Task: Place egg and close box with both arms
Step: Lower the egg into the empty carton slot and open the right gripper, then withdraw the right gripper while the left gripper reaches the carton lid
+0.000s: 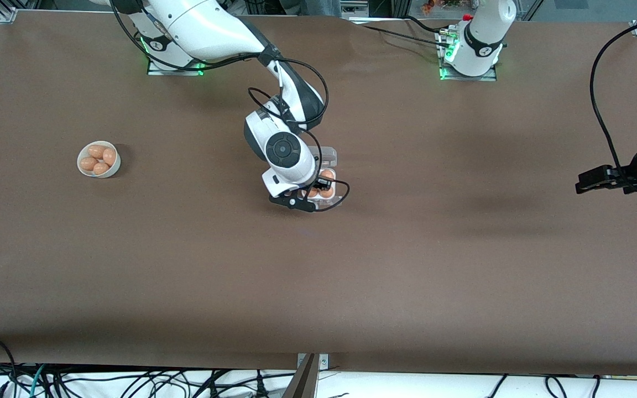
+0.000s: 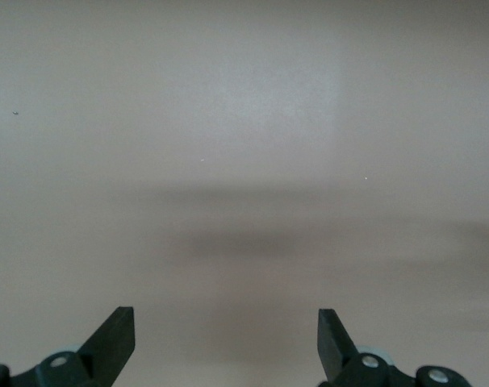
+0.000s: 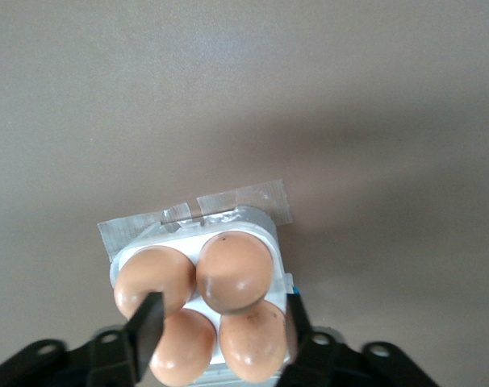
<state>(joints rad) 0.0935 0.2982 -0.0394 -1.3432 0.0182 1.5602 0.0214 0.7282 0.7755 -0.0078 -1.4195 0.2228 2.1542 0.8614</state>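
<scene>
- Front view: The right tool [image 1: 312, 194] is seen at the centre of the frame, directly over the box [image 1: 327, 178], which rests on the brown tabletop [image 1: 318, 276]. The box's transparent lid [image 1: 328, 156] lies open, just above the tray in the frame. Only parts of orange-brown eggs are visible past the wrist. A white bowl [image 1: 99, 159] holding further eggs stands at the left of the frame. The left tool [image 1: 595, 181] waits at the right edge, over bare tabletop, well apart from the box.
- Left wrist view: The left tool [image 2: 226, 339] is shown spread, with nothing between its fingers; only bare tabletop is visible.
- Right wrist view: All four cells of the box [image 3: 148, 238] are seen filled. The right tool [image 3: 220, 321] is spread, its fingers straddling the egg [image 3: 234, 271], which sits in its cell at lower centre of the frame. Contact between fingers and egg cannot be confirmed.
- Progress: Placement is judged essentially complete; retraction of the right tool and closing of the lid with both arms remain.
- Differences: The cell count is supplied only by the right wrist view; the open lid and the bowl only by the front view.
</scene>
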